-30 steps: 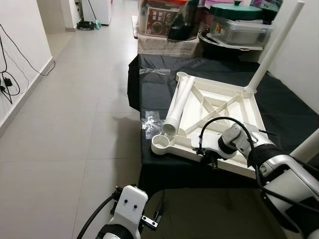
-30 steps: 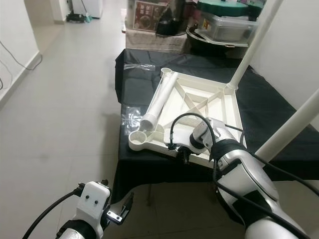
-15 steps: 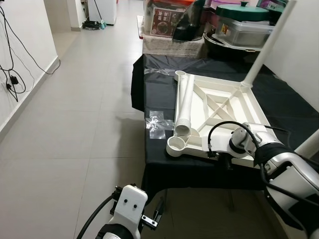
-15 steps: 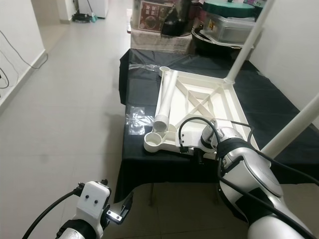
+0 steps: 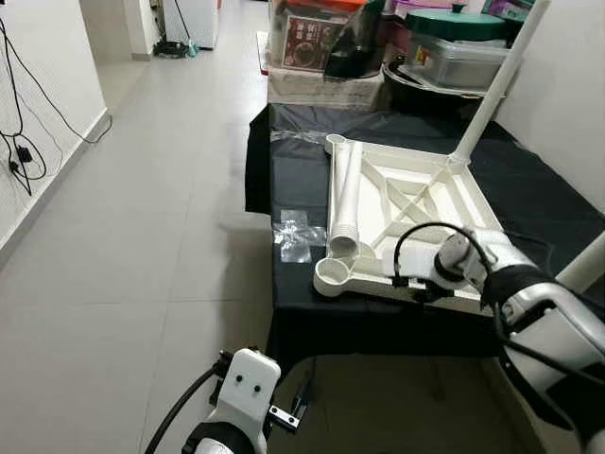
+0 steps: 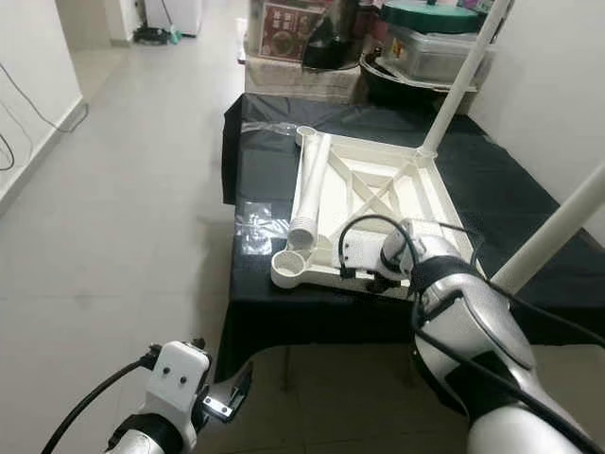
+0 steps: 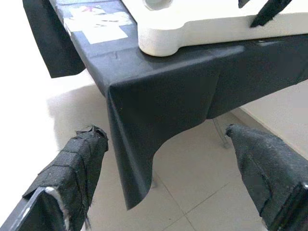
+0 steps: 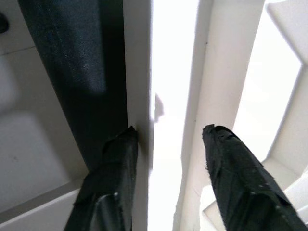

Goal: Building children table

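A black cloth covers a low table, and on it lies the white plastic tabletop of the children's table, upside down, its underside showing a square frame with crossed ribs and a round socket at each corner. One white leg stands upright in the far right corner socket; a second white leg, ribbed at its near end, lies flat along the tabletop's left edge, pointing at the empty near-left socket. Another white pole rises at the right edge of the view. The right gripper sits at the tabletop's near edge, its fingers apart on either side of the rim. The left gripper is held off the table's near-left corner, fingers spread wide, holding nothing. Clear tape is stuck to the cloth beside the tabletop. Writing on the boxes behind is too blurred to read.
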Motion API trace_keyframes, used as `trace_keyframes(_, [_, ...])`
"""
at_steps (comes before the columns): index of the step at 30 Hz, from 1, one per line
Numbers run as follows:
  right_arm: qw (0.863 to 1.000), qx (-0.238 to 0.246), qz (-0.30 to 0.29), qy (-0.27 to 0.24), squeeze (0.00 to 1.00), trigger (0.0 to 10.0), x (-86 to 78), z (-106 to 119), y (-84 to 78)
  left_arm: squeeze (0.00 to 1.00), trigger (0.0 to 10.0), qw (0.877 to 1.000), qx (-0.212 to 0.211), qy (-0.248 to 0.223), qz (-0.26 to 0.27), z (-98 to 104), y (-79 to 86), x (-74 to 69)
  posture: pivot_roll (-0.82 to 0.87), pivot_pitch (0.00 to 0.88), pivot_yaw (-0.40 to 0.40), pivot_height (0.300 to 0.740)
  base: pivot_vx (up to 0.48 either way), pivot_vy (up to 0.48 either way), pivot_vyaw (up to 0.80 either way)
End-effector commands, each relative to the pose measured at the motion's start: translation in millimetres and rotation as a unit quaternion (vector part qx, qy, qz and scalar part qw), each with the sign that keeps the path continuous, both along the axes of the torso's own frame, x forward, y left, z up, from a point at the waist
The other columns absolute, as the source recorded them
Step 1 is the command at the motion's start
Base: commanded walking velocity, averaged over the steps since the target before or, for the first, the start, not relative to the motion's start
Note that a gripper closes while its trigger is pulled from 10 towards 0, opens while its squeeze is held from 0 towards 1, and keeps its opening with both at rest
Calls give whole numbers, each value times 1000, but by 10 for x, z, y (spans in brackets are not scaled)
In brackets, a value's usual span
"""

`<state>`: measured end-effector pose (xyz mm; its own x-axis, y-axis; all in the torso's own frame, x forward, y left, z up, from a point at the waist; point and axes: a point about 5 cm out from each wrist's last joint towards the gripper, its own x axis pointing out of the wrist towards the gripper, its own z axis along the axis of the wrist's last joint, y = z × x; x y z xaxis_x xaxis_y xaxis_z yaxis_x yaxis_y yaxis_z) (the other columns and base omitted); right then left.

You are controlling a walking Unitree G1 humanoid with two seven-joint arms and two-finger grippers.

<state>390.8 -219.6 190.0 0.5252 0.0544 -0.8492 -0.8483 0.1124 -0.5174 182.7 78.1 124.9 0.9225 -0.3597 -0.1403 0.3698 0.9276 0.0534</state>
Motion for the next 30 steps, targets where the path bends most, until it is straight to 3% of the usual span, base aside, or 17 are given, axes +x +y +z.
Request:
trace_keyframes(1, [1000,12,8,-12,0,10000,24,201,-37,0,10000,1000,1,4,-2,-18,0,-2,6,51,-138,740,0,0,0])
trace_keyframes(3, [999,32,27,8,0,10000,-4,265,-55,0,10000,1000,1,5,-2,-25,3,7,6,43,-137,740,0,0,0])
trace_keyframes(6, [990,104,71,67,0,10000,-99,377,-71,0,10000,1000,2,6,-2,-37,12,18,2,32,-131,740,0,0,0])
trace_keyframes(9, [983,138,89,81,0,10000,-125,418,-49,0,10000,1000,2,6,-2,-40,14,20,2,31,-131,740,0,0,0])
trace_keyframes(10, [976,174,101,88,0,10000,-138,456,-13,0,10000,1000,2,6,-2,-42,18,22,2,29,-130,740,0,0,0])
trace_keyframes(11, [965,231,106,65,0,10000,-108,512,84,0,10000,1000,3,6,-2,-42,22,23,4,27,-125,740,0,0,0])
trace_keyframes(12, [965,231,106,65,0,10000,-108,512,84,0,10000,1000,3,6,-2,-42,22,23,4,27,-125,740,0,0,0])
trace_keyframes(13, [957,267,105,47,0,10000,-83,546,148,0,10000,1000,3,6,-2,-42,25,24,4,27,-125,740,0,0,0])
trace_keyframes(15, [949,309,67,-19,0,10000,10,566,240,0,10000,1000,4,6,-3,-40,24,18,11,25,-124,740,0,0,0])
trace_keyframes(17, [942,319,-15,-105,0,10000,126,510,268,0,10000,1000,5,5,-3,-36,24,7,16,27,-121,740,0,0,0])
trace_keyframes(23, [928,334,-73,-149,0,10000,169,384,298,0,10000,1000,6,5,-3,-26,24,-11,23,35,-121,740,0,0,0])
trace_keyframes(24, [923,345,-72,-154,686,10000,157,318,331,0,10000,1000,6,6,-3,-25,26,-20,25,37,-121,740,0,0,0])
trace_keyframes(25, [921,351,-62,-154,1000,10000,130,245,368,0,10000,1000,6,7,-3,-24,29,-28,25,41,-119,740,0,0,0])
trace_keyframes(30, [911,370,-54,-172,1000,10000,83,165,458,0,10000,1000,5,10,-3,-28,38,-41,22,45,-112,740,0,0,0])
